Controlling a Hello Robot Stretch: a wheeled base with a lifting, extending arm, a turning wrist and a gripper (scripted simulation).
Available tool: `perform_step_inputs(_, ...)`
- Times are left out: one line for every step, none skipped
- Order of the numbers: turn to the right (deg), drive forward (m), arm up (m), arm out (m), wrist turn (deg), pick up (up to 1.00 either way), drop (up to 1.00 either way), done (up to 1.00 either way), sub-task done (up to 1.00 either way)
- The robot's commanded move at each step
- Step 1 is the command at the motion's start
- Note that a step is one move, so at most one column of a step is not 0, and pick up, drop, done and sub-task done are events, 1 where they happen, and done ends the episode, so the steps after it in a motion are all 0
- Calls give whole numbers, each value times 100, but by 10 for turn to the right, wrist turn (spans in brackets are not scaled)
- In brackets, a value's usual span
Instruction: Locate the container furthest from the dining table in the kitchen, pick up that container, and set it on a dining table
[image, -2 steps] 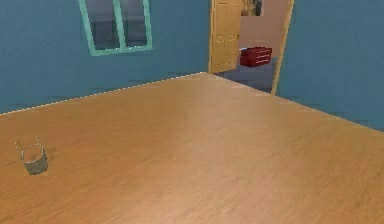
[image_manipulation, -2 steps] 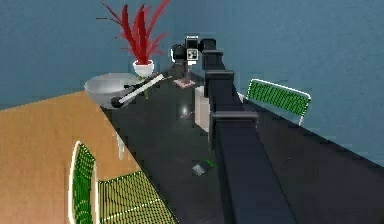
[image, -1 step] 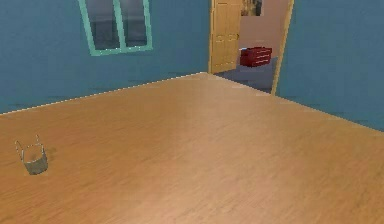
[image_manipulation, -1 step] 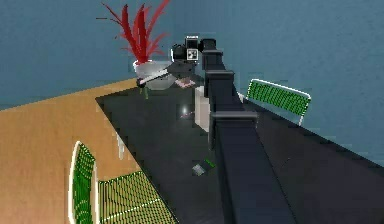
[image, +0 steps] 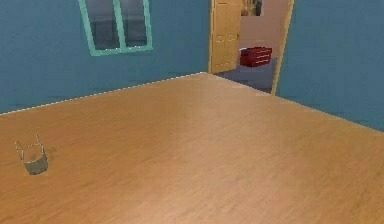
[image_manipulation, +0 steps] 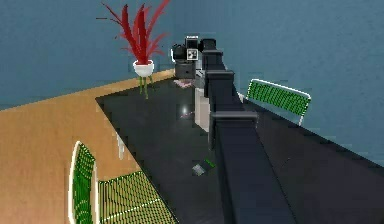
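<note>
Reaching out over the dark glossy table (image_manipulation: 150, 135), arm axis running up-frame. My gripper (image_manipulation: 182, 55) sits upper centre, just right of the red plant (image_manipulation: 140, 30) in a white pot (image_manipulation: 144, 67). Can't tell whether it holds anything: small pale blob (image_manipulation: 183, 83), possibly the container, lies just below it on the tabletop. Next move, I judge, is straight down. Green mesh chair (image_manipulation: 278, 97) at right.

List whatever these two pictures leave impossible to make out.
Arm side view: whether the gripper holds anything; its far end merges with dark parts behind it.
Arm side view: the small grey thing on the dark table, too small to name.
Forward view: what the red box in the open doorway holds.
Forward view: the see-through thing on the floor, too small to name.
</note>
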Motion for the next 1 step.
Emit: perform_step_inputs(0, 0, 0, 0, 150, 0, 0, 0, 0)
